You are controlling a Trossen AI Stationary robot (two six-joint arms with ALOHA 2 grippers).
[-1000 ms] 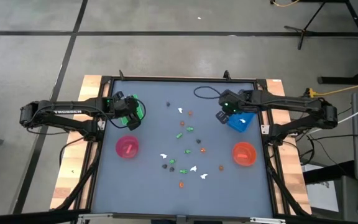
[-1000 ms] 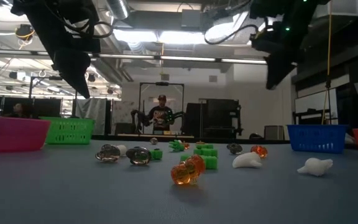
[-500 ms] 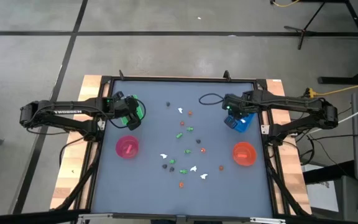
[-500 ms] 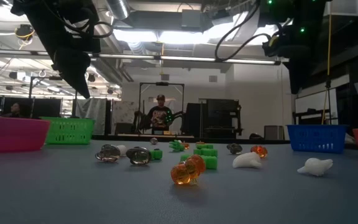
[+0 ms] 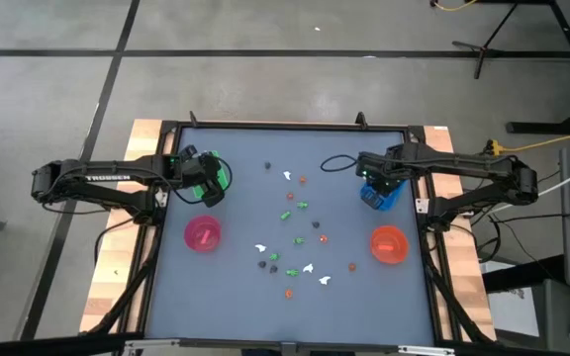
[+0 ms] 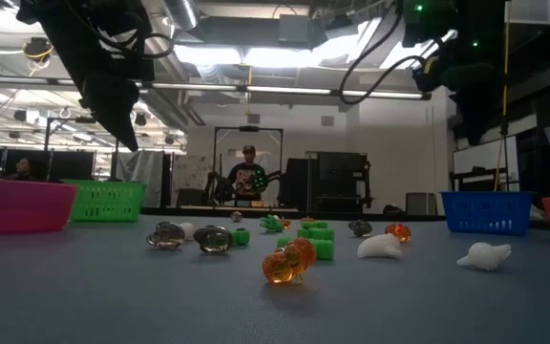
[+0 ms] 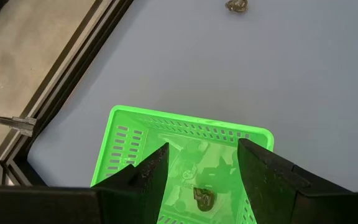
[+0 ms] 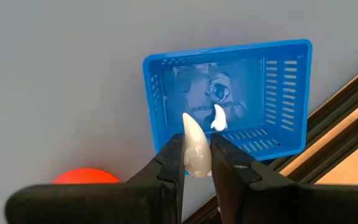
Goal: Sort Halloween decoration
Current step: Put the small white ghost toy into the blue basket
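Moving sideways, the right gripper (image 8: 197,167) now hangs over the blue tray (image 8: 286,93), fingers pinching one white figure (image 8: 196,151). Left gripper (image 7: 201,163), fingers spread, hides the green tray (image 7: 122,144) partly.

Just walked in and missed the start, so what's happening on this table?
The right hand holds a white figure above the blue tray, which already contains one white piece. The left hand hangs open over the green tray. More small figures lie scattered mid-table, unsorted.
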